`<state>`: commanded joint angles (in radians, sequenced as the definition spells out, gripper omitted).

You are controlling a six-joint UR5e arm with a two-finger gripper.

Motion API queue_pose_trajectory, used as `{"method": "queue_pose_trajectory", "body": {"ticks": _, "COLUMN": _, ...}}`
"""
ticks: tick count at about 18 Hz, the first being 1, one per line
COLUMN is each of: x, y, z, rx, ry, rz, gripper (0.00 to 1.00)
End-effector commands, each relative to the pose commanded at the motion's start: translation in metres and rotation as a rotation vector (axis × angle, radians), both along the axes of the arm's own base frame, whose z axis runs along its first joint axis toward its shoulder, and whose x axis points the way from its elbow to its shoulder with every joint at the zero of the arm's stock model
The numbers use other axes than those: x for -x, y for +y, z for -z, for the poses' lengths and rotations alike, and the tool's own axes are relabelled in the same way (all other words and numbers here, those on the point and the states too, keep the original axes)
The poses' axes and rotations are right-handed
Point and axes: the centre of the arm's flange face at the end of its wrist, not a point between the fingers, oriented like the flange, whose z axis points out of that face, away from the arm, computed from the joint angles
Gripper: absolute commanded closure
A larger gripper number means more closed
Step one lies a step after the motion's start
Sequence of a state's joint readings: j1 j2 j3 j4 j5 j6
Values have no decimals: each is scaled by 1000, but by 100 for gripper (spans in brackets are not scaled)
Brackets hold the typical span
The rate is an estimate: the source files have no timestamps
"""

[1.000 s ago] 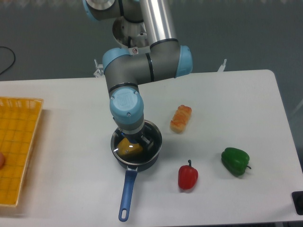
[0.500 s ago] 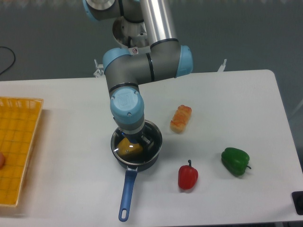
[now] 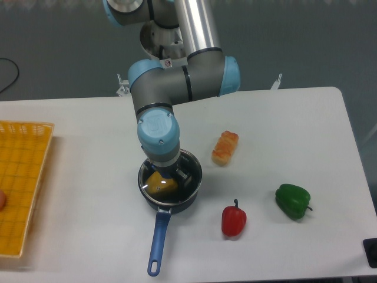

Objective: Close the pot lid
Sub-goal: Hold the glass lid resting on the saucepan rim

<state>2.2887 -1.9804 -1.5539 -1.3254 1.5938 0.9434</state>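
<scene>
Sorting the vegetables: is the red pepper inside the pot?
No, the red pepper lies on the table, right of the pot.

A red pepper (image 3: 234, 220) and green pepper (image 3: 293, 201) sit at lower right on the white table (image 3: 283, 130); an orange pastry (image 3: 225, 147) lies centre, a yellow basket (image 3: 20, 186) far left.

The pot (image 3: 189, 190) is placed near the middle of the table (image 3: 294, 124), its handle (image 3: 157, 242) pointed toward the front edge, with the lid (image 3: 148, 187) laid on it. A basket (image 3: 23, 183) is set at the left edge. Right of the pot, a pastry (image 3: 225, 147) is found behind two peppers (image 3: 234, 220) (image 3: 293, 201).
</scene>
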Motion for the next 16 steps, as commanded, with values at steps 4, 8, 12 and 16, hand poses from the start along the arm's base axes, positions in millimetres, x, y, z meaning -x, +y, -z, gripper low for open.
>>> {"method": "queue_pose_trajectory", "body": {"ticks": 4, "x": -1, "y": 1, "z": 4, "rx": 5, "ry": -6, "rz": 1, "gripper": 33}}
{"method": "queue_pose_trajectory", "body": {"ticks": 8, "x": 0, "y": 0, "z": 6, "rx": 8, "ry": -7, "rz": 2, "gripper": 33}}
{"method": "queue_pose_trajectory", "body": {"ticks": 12, "x": 0, "y": 1, "z": 5, "rx": 7, "ry": -6, "rz": 3, "gripper": 33}}
{"method": "queue_pose_trajectory", "body": {"ticks": 16, "x": 0, "y": 2, "z": 6, "rx": 7, "ry": -6, "rz": 2, "gripper": 32}}
